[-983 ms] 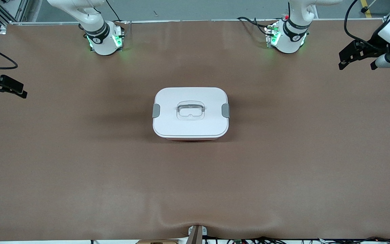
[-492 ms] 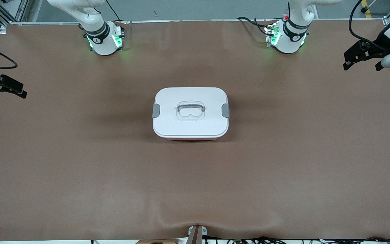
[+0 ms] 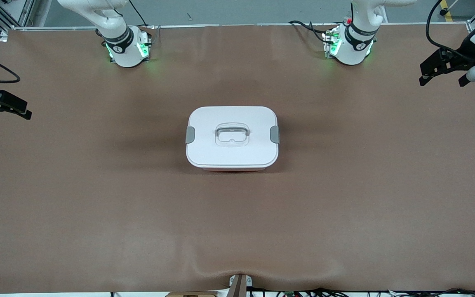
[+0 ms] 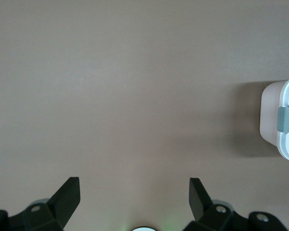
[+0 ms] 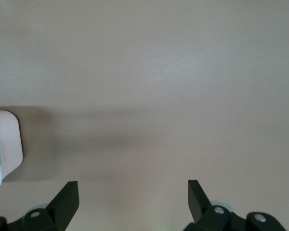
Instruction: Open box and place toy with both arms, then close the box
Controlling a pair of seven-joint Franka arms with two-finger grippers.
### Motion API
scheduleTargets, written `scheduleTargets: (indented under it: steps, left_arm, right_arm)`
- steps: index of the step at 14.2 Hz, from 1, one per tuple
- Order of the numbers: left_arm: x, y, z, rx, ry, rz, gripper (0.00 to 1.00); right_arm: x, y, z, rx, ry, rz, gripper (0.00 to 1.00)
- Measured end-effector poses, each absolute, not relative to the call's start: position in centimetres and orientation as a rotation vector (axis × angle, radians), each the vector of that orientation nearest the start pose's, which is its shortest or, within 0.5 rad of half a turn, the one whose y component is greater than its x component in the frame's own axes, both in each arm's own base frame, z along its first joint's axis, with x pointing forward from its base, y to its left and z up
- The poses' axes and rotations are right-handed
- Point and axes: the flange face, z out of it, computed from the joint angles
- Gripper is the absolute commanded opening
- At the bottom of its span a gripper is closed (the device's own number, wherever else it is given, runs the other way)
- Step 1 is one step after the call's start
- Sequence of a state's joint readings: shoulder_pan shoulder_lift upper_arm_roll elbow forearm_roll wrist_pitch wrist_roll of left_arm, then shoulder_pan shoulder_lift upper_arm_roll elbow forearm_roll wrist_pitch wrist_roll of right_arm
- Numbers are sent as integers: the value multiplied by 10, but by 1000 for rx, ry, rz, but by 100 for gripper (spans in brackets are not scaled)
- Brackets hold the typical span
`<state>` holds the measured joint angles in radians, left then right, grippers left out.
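The box (image 3: 232,153) stands in the middle of the brown table with its white lid on. Grey clips (image 3: 190,135) sit at both of its ends and a clear handle (image 3: 232,135) lies in the lid's recess. The toy is out of view. My left gripper (image 3: 442,80) hangs open and empty over the left arm's end of the table, well clear of the box. My right gripper (image 3: 8,116) hangs open and empty over the right arm's end. In the left wrist view the open left gripper (image 4: 134,182) sees one end of the box (image 4: 285,120). The right gripper (image 5: 133,184) sees the box's other end (image 5: 4,144).
The two arm bases (image 3: 127,47) (image 3: 351,45) glow green along the table edge farthest from the front camera. A small bracket (image 3: 239,284) sits at the nearest edge, where the brown mat (image 3: 97,206) wrinkles slightly. Cables (image 3: 307,27) lie beside the left arm's base.
My left gripper has barely moved. The right gripper has barely shifted. The box has not moved.
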<state>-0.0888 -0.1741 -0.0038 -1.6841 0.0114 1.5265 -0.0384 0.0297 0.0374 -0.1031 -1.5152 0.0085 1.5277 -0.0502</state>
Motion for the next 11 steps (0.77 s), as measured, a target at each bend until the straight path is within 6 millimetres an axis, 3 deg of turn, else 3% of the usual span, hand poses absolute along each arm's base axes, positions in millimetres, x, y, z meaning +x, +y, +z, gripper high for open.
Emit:
scheduleTargets:
  steps: [11]
  left_arm:
    - [493, -40, 661, -3130, 69, -36, 100]
  right_arm:
    - [557, -39, 637, -3135, 39, 45, 100]
